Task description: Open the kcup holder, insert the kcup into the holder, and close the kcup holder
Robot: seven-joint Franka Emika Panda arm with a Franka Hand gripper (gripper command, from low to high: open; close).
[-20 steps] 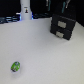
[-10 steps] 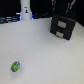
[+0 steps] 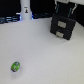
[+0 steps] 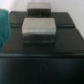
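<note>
We see the kcup [image 3: 16,65] as a small green pod with a paler, whitish patch on top, and it lies on a table [image 3: 40,50] that is a plain pale grey-white with no pattern. The kcup holder [image 3: 63,26] is black, with light grey recessed rectangles on its front. In the wrist view, its top [image 4: 45,47] looks black, with grey rectangular blocks [image 4: 39,29] and a teal area [image 4: 4,27] at one edge.

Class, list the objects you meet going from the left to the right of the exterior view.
The kcup → white bottle-like object → kcup holder
</note>
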